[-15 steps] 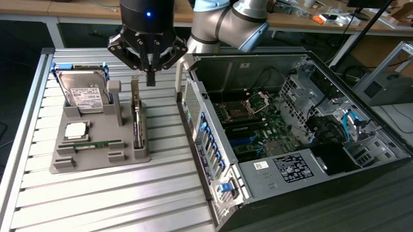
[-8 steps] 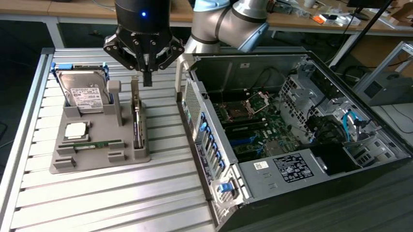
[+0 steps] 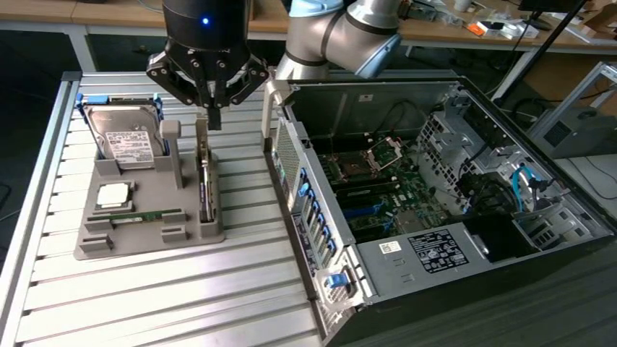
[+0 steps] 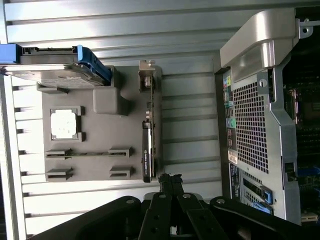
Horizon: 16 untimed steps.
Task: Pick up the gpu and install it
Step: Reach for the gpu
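**Gripper (image 3: 213, 121) pinched fully together, empty, hovering just above the gpu (image 3: 205, 184).**
Gpu stands on edge in a slot of the grey holder tray (image 3: 144, 242), on the tray's 3 o'clock side in the exterior view; open computer case (image 3: 306, 217) further toward 3 o'clock. Judged light, stiff, fragile: pinch the bare upper board edge, clear of components.

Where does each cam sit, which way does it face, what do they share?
Exterior view: high off the arm, looking obliquely down at a slatted metal table, grey plastic parts tray on the exterior view's left, open silver-and-black computer case on its right; the arm's silver-and-blue elbow and black gripper, shut, show.
Wrist view: on the wrist, looking down past the gripper at the tray.
Shared: tray, the thin dark gpu card with silver bracket standing on edge in it, the silver white-labelled hard drive, the case's perforated rear panel.
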Each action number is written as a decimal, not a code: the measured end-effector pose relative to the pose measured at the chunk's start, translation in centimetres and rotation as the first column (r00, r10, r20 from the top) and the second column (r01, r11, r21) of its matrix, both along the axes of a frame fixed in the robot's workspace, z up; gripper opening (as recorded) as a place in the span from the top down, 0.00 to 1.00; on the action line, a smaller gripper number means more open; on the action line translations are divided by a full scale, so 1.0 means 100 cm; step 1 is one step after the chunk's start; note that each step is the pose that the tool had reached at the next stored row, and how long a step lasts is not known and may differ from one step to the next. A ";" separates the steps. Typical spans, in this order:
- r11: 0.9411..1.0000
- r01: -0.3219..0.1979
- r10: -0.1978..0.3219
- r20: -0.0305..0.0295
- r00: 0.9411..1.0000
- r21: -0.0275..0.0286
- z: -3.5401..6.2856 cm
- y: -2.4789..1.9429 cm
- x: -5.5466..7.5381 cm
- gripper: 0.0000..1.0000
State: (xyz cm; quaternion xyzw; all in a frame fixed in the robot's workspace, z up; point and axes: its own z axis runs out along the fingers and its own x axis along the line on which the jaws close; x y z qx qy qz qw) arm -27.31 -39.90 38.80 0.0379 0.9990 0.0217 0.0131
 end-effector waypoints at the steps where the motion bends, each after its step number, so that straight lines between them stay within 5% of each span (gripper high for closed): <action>1: 1.000 0.000 0.000 0.000 1.000 0.000 0.0000 0.0000 -0.001 0.89; 16: 1.000 0.000 0.000 0.000 1.000 0.000 -0.0004 0.0000 -0.014 0.89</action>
